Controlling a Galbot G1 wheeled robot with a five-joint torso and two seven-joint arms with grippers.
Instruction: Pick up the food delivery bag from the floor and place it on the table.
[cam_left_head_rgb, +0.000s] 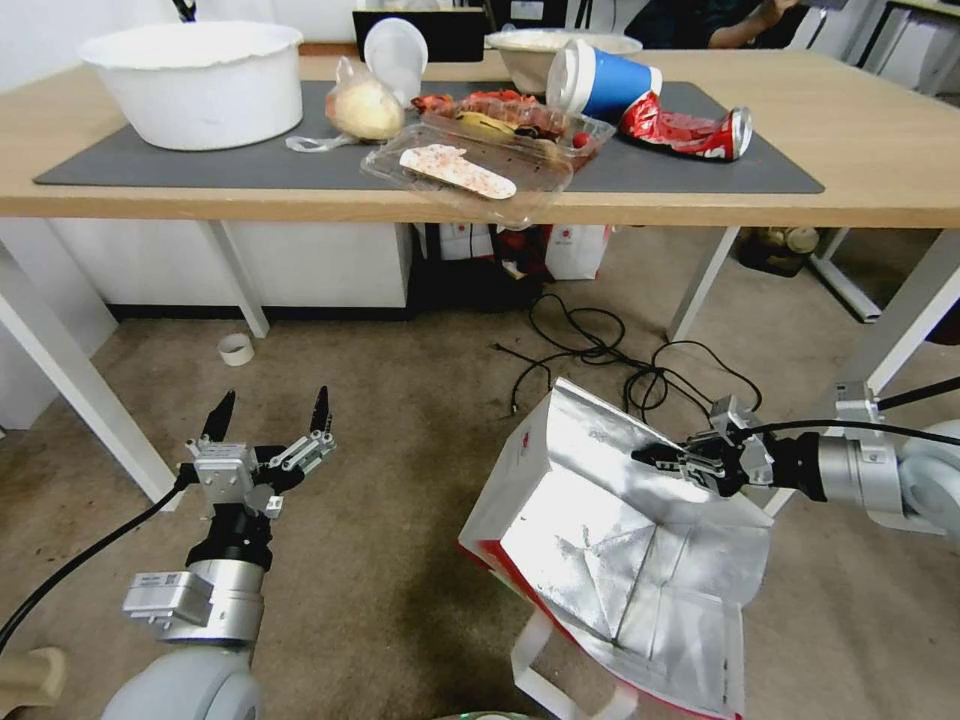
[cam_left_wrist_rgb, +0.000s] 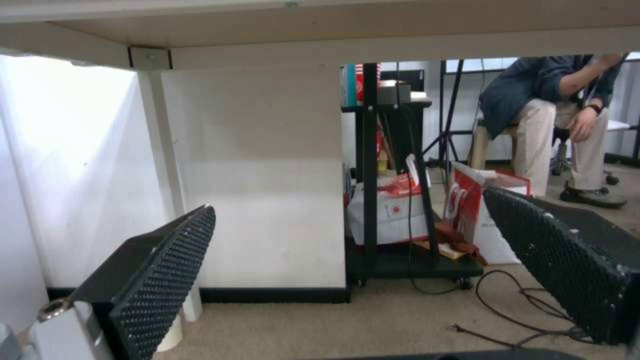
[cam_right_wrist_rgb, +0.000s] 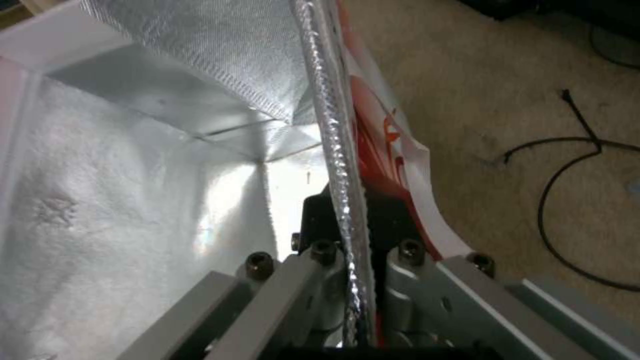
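Clamping the foil-lined rim of the food delivery bag (cam_left_head_rgb: 600, 530), the right gripper (cam_left_head_rgb: 655, 458) reaches in from the robot's right, low over the floor (cam_left_head_rgb: 400, 430); its fingers are pressed together on the bag's edge, one on the silver inside and one on the red-printed outside, as the right wrist view shows along the seam (cam_right_wrist_rgb: 337, 165). The bag sits on the floor in front of the table (cam_left_head_rgb: 880, 130), tilted with its open mouth turned up toward the head camera, silver lining exposed, a red panel along its lower edge and a white strap handle (cam_left_head_rgb: 545, 675) trailing on the carpet — whether the bag's base is lifted off the floor cannot be told. The left gripper (cam_left_head_rgb: 268, 418) hovers above the floor to the robot's left, well apart from the bag, fingers spread wide and holding nothing; the left wrist view shows its two dotted black pads (cam_left_wrist_rgb: 167, 260) far apart, pointing under the table. Black cables (cam_left_head_rgb: 600, 350) lie on the floor between the bag and the table. On the table's dark mat (cam_left_head_rgb: 200, 160) stand a white bowl (cam_left_head_rgb: 195, 80), a clear food tray (cam_left_head_rgb: 490, 150), a blue cup (cam_left_head_rgb: 600, 80) on its side and a crushed red can (cam_left_head_rgb: 690, 130). A roll of tape (cam_left_head_rgb: 235, 348) lies by a table leg.
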